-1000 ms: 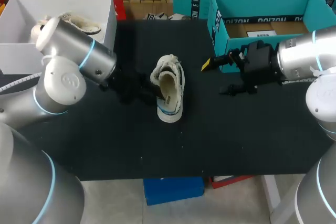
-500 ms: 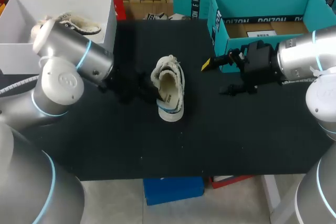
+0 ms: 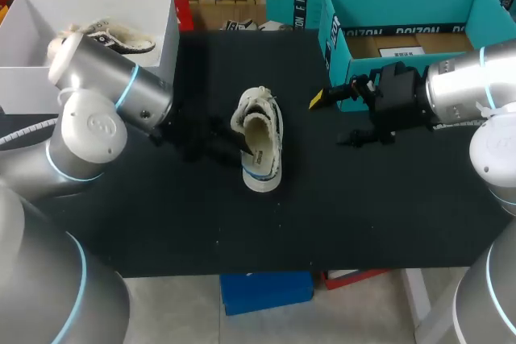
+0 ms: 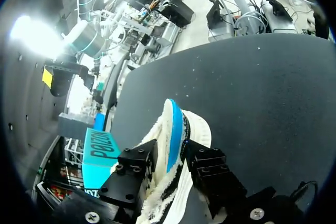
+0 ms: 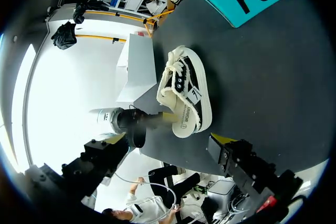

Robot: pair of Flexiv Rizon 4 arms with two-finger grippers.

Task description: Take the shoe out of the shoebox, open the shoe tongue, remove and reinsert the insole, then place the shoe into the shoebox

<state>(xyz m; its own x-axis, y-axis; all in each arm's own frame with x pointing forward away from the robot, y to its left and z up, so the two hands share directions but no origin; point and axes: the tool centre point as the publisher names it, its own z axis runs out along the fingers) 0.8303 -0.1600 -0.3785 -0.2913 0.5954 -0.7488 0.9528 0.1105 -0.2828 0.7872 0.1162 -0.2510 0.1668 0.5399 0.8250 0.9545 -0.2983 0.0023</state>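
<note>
Holding the shoe: your left tool (image 4: 170,157) has both fingers closed on the heel-end wall of the shoe (image 4: 174,121), one on each side; its yellow tips are hidden by the fabric.
Shoe position: it lies out of any box near the middle of the black tabletop (image 3: 161,227), its opening showing from above. It is well apart from the teal shoebox (image 3: 334,62) and the white box (image 3: 165,34).
Right tool: your right tool (image 3: 332,121) stands wide open and empty beside the teal shoebox, well apart from the shoe.
Slip risk: that wall looks soft and padded, so a quick pull could let it fold and slide out of the fingers.
Drag risk: only one side is held, so any sideways move would likely skate or roll the shoe across the tabletop.
Insole risk: the insole can be made out inside the shoe. If you tug it with nothing pinning the sole, the whole shoe would probably lift.
Crowding risk: bring the right tool in carefully, since the left arm already fills the heel side and the two could clash.
</note>
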